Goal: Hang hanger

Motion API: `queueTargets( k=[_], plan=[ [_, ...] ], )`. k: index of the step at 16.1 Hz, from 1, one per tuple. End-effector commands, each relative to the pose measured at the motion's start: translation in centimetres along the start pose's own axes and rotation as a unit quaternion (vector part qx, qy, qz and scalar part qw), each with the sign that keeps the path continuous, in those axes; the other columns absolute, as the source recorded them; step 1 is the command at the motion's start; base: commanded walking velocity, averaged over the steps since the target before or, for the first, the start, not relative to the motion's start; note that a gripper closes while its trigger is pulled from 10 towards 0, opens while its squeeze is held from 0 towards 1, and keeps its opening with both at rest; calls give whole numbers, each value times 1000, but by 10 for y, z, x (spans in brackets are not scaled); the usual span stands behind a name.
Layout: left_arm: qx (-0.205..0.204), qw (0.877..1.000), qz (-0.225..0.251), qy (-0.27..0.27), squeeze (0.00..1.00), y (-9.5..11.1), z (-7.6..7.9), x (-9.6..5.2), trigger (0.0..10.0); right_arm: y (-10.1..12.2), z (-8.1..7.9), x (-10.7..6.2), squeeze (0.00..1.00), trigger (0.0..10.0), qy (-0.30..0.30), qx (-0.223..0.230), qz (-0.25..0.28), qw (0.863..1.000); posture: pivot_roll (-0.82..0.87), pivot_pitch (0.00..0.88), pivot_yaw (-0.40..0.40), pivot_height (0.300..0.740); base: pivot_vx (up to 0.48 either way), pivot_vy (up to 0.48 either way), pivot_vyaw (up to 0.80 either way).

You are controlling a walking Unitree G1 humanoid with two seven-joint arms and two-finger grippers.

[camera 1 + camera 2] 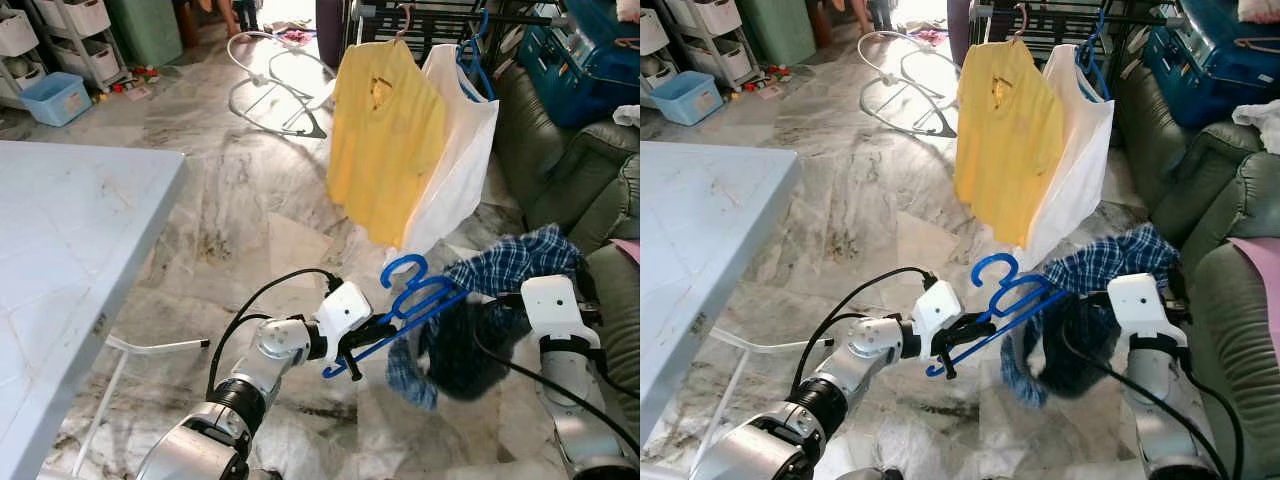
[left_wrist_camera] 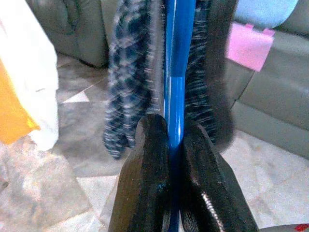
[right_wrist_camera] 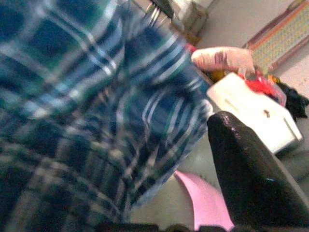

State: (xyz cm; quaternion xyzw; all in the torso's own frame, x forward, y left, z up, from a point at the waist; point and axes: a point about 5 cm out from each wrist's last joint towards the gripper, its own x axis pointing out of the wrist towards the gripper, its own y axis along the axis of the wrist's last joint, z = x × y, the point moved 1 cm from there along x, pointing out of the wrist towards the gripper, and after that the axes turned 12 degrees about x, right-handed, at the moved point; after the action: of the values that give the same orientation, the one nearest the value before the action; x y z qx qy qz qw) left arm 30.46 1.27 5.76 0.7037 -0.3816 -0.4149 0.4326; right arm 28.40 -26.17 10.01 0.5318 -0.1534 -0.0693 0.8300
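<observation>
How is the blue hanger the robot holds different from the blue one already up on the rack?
The held hanger lies tilted, clamped in the left hand; the rack hanger hangs upright by its hook. The held one carries a dark plaid shirt, bunched and sagging; the rack one carries a white shirt hanging straight. Both are blue.

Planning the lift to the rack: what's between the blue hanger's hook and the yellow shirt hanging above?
In the left eye view, the stretch from the blue hanger up to the yellow shirt holds just the white garment's lower corner, with marble floor behind.
</observation>
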Motion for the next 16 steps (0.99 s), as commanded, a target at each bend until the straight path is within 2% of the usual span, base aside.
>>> queueTargets(
  k=[1,2,4,8,14,16],
  plan=[
    [12,1000,-3,-2,0,3,-2,2,0,10,-5,-2,0,0,19,4,18,1000,15,78,-24,740,0,0,0],
    [11,1000,-4,0,0,2,-2,2,0,15,-6,-6,0,0,25,4,25,999,15,78,-27,740,0,0,0],
    [9,1000,-6,5,0,0,-2,0,0,14,4,-10,0,0,10,5,24,1000,17,78,-32,740,0,0,0],
    [9,1000,-13,7,0,-3,0,-1,0,21,20,-9,0,0,-8,-16,36,999,10,77,-35,740,0,0,0],
    [57,998,-24,-14,0,-9,7,-4,0,29,30,-1,0,0,-28,-2,33,999,6,73,-40,740,0,0,0],
    [57,998,-26,-13,0,-11,8,-6,0,31,32,1,0,0,-27,-5,33,999,8,74,-44,740,0,0,0]
  ],
)
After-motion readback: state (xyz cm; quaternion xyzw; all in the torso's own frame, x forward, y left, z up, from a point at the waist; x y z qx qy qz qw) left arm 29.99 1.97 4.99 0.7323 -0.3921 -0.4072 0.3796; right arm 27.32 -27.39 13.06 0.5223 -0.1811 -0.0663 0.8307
